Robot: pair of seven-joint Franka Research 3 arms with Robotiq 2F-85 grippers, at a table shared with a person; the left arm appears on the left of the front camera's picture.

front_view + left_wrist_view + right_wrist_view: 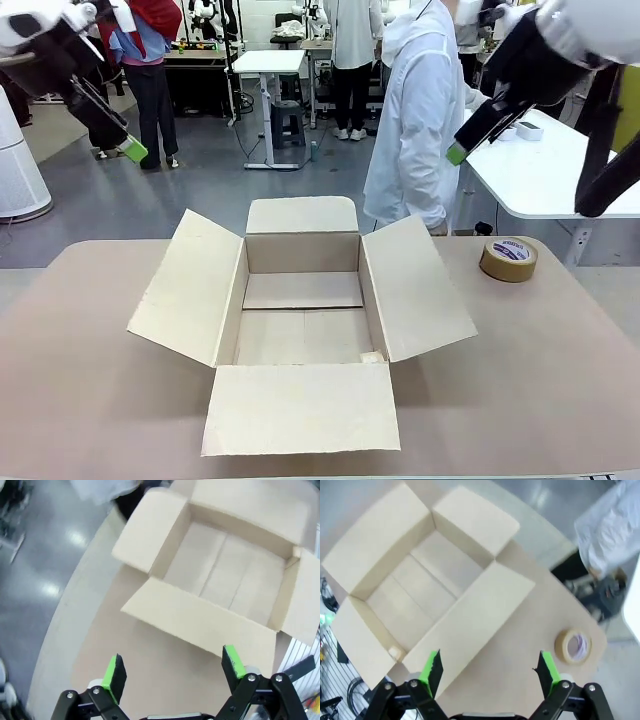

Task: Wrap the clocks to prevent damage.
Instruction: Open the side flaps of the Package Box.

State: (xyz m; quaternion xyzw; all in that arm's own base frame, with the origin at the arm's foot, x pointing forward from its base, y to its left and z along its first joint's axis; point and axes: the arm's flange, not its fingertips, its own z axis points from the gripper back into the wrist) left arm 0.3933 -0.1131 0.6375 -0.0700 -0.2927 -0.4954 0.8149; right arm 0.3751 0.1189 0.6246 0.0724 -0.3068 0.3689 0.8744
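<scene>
We can't read any text, brand or no. here. The tape roll (508, 259) on the table (80, 400) has a white inner label (513, 250) w/ blue print, but it's too small & blurred for us to make out, incl. from the right wrist view.

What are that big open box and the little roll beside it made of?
The box looks like plain brown cardboard, matte, with creased fold lines at its flaps. The roll seems to be tan packing tape on a printed core; plastic or paper, I can't tell.
</scene>
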